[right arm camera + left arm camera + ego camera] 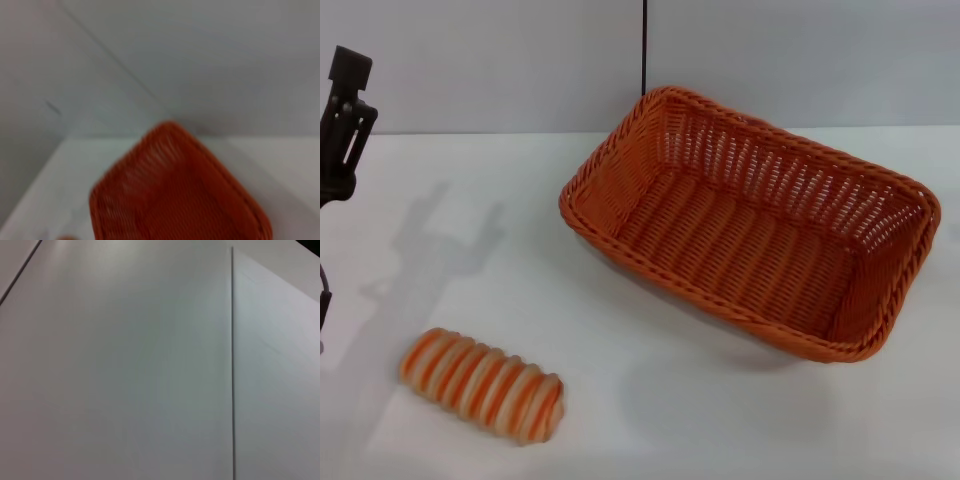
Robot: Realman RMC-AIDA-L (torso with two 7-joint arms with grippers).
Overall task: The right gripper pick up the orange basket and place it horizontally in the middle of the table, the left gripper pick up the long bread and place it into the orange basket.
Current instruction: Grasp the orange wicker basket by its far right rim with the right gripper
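Note:
The orange basket [750,235] stands empty on the white table [620,400], right of centre and turned diagonally. It also shows, blurred, in the right wrist view [180,195]. The long bread [483,384], striped orange and cream, lies on the table near the front left, well apart from the basket. My left gripper [344,115] hangs raised at the far left edge, above and behind the bread, touching nothing. My right gripper is out of view. The left wrist view shows only blank white panels.
A grey wall [500,60] closes off the back of the table, with a thin black vertical line [644,45] on it behind the basket. The left arm's shadow [440,240] falls on the table between gripper and bread.

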